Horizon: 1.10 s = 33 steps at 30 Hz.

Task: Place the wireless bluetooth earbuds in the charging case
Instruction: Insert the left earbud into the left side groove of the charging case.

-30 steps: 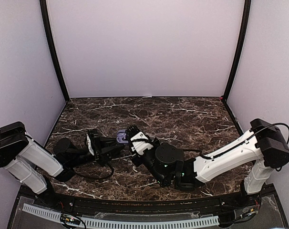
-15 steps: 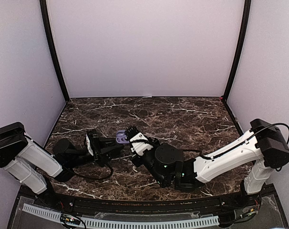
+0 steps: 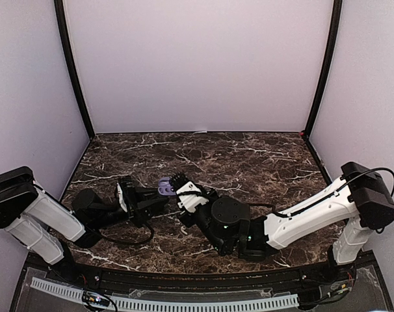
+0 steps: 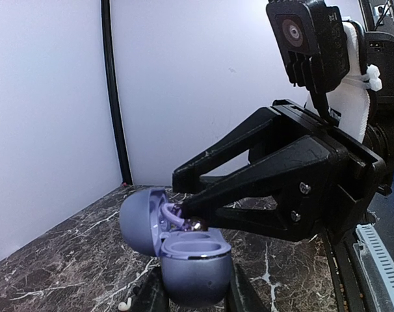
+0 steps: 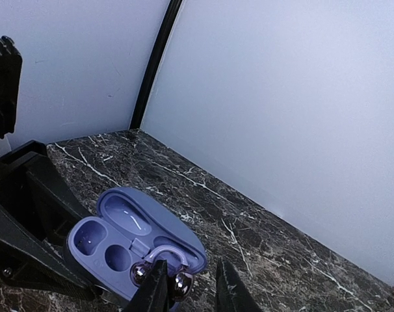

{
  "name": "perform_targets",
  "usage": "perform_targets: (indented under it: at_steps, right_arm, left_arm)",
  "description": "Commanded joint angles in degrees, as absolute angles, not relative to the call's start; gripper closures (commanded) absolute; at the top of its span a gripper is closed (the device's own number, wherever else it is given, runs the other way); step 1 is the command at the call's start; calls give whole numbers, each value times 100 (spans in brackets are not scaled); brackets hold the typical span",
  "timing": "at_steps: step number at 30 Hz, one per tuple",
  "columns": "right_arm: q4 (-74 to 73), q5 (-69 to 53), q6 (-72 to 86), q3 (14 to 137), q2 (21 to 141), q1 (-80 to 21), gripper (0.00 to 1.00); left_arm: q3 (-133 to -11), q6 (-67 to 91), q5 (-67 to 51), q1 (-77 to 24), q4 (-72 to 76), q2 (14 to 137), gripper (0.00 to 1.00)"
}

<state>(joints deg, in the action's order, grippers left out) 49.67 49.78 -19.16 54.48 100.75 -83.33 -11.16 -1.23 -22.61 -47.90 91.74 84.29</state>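
Earbud (image 5: 140,273) (lilac clip) touches the spread right gripper (image 5: 190,279); left gripper (image 4: 194,297) clamps the open charging case (image 4: 190,263).

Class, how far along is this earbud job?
Done: the charging case is open, gripped by the left claw. In hand: the right claw touches one earbud at the case's rim, not seated. Left: one side's two wells look empty, so its bud is not seated yet.

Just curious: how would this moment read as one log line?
left gripper: holds charging case, lid open | right gripper: at earbud over case, grip unclear
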Motion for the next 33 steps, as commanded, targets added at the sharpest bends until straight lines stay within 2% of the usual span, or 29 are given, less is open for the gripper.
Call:
perform_targets:
  at_steps: [1, 12, 16, 19, 25, 28, 33]
  right_arm:
    - [5071, 4960, -1898, 5291, 10006, -8409, 73]
    - [4904, 4337, -1309, 4567, 9213, -8366, 59]
    - [4595, 3895, -835, 4414, 8834, -8202, 57]
    - [4103, 3069, -175, 4385, 8486, -7908, 57]
    - [3286, 558, 1131, 4340, 8024, -7028, 57]
    - [3192, -270, 1605, 4249, 7926, -6664, 52]
    - [3789, -1205, 2358, 3888, 7941, -6169, 37]
  left_arm:
    - [-1063, -70, -2200, -4816, 9782, 8262, 98]
    - [-1046, -1, -2222, -4816, 9815, 8262, 98]
    - [-1033, 47, -2266, -4817, 9876, 8300, 98]
    - [-1028, 69, -2301, -4816, 9903, 8327, 98]
    - [-1075, 179, -2612, -4816, 9899, 8357, 99]
    - [-1111, 225, -2792, -4816, 9930, 8395, 99]
    - [-1135, 305, -3016, -4818, 10177, 8511, 99]
